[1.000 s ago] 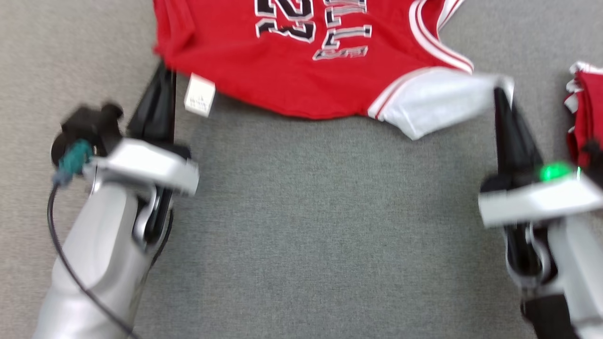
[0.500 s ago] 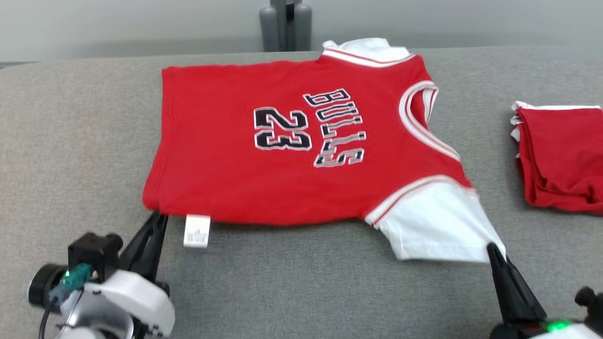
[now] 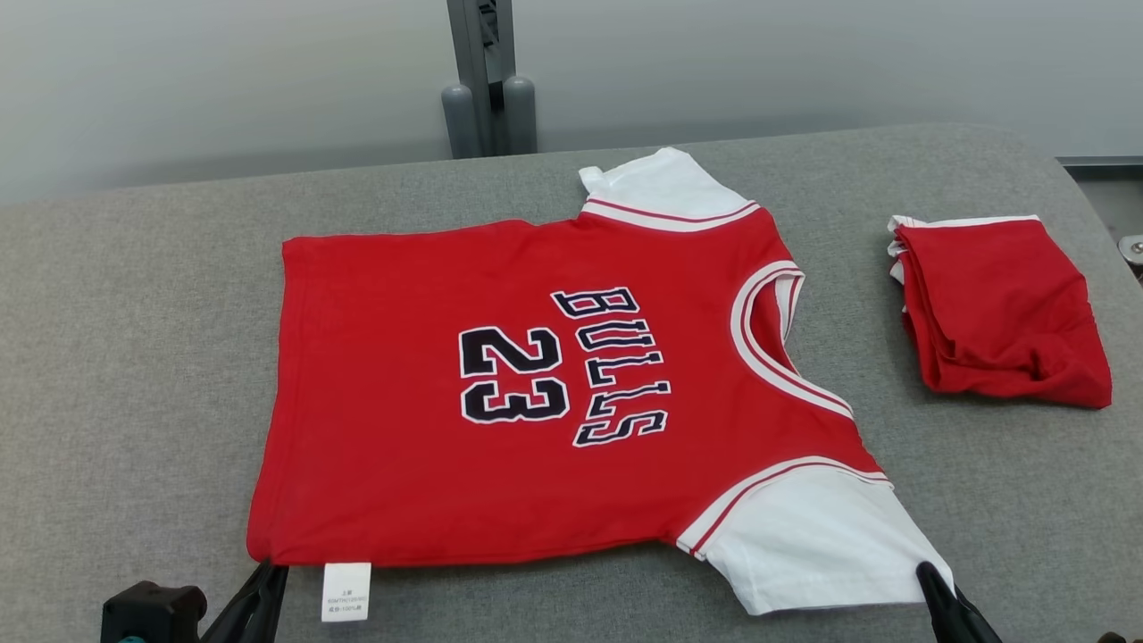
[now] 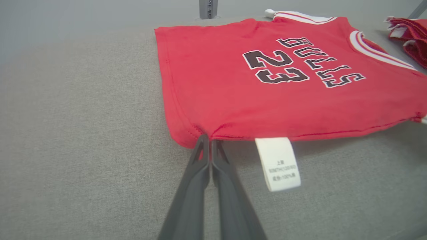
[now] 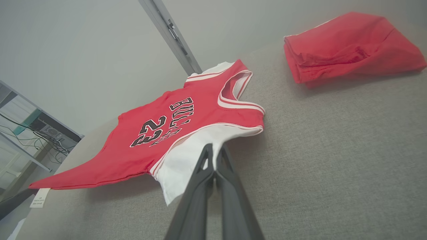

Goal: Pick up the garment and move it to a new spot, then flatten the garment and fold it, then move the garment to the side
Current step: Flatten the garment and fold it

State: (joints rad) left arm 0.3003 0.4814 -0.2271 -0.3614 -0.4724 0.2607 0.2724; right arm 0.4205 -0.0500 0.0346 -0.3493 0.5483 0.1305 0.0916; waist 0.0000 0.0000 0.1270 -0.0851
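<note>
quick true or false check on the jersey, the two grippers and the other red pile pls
1. The jersey lies spread out with the 23 facing up. True.
2. The left gripper is open above the collar. False: it is shut, pinching the hem corner beside the white label.
3. A folded red garment lies apart from the jersey, on the robot's right. True.
4. The right gripper grips the folded red garment. False: it is shut on the jersey's near white sleeve.
</note>
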